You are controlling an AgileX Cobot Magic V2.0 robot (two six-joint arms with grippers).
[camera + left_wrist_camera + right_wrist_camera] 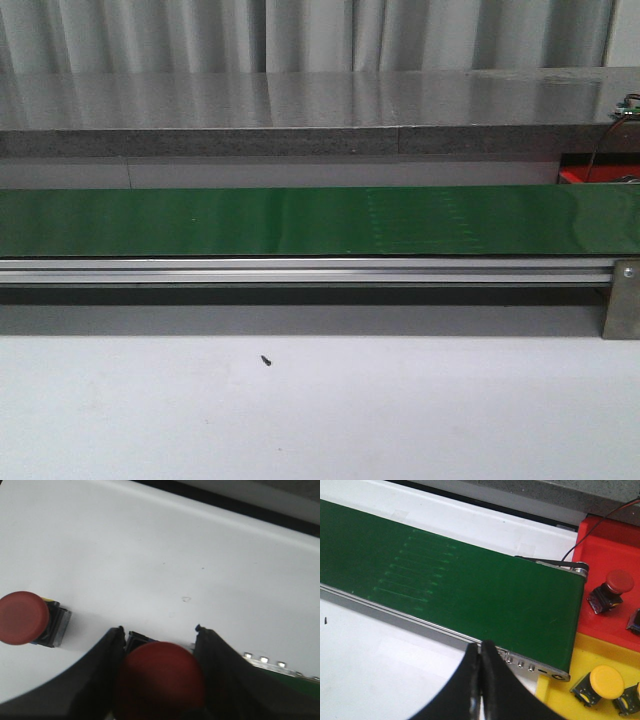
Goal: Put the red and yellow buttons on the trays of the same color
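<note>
I am looking through my left wrist camera, and my left pincer (pixel 159 680) is squeezing a red button (pixel 160 680) between its two dark fingers (pixel 95 680). The button's round cap is facing the camera, so its long way is pointing up toward the wrist. Another red button (pixel 22 617) is standing upright on the white bench (pixel 165 550), near the pincer but not touching it.

My right pincer (pixel 481 680) is pressed together with nothing in it. It is hanging over the bench just beside the near edge of the green belt (pixel 470 585). Past the end of the belt I am seeing the red tray (pixel 605 545) with a red button (pixel 611 590) sitting on it, and the yellow tray (pixel 565 660) with a yellow button (pixel 602 682) on it.

I am thinking the held button needs to go to the red tray. That tray is lying far off to my right, much closer to my right arm than to my left one.
</note>
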